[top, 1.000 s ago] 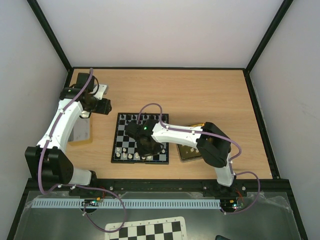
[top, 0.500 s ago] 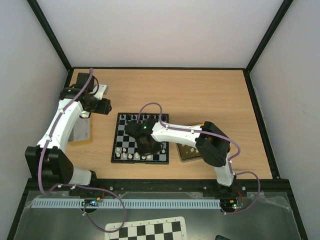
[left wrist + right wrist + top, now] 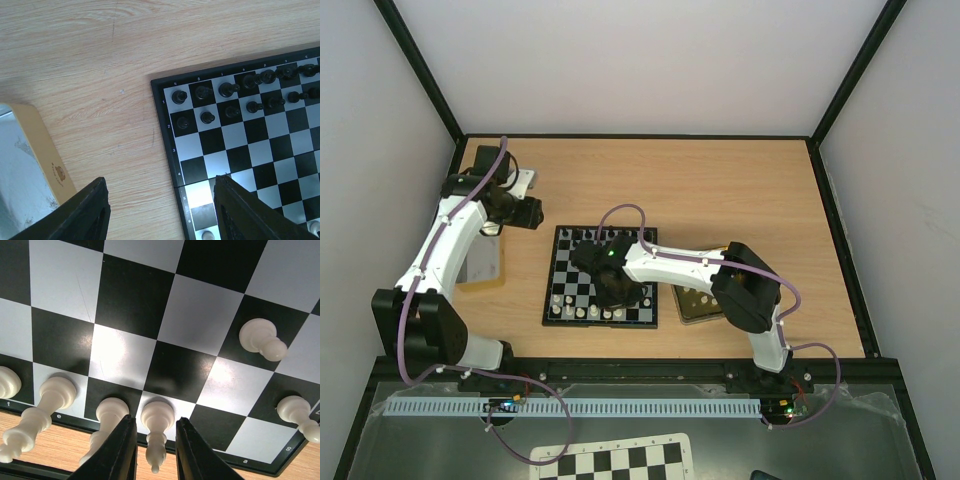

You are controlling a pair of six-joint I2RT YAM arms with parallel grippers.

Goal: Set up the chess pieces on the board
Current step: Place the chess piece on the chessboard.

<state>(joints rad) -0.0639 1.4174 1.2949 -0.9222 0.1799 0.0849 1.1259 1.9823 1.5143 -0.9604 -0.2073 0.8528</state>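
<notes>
The board (image 3: 563,285) lies mid-table. Black chess pieces (image 3: 227,90) fill its two far rows, and cream-white ones (image 3: 582,312) line the near row. My right gripper (image 3: 156,418) is low over the near row. Its fingers stand close on either side of an upright white bishop (image 3: 158,416), with a thin gap on each side. Next to it stand more white pieces (image 3: 55,390). A white pawn (image 3: 260,337) stands further in. My left gripper (image 3: 160,200) is partly open and empty, above the table at the board's left edge (image 3: 172,150).
A gold tin part (image 3: 485,262) lies left of the board and also shows in the left wrist view (image 3: 35,155). Another gold tin (image 3: 692,310) lies right of the board, under the right arm. A printed checkered sheet (image 3: 610,462) lies below the arm bases.
The right arm has shifted very slightly over the near row. The left arm has not moved.
</notes>
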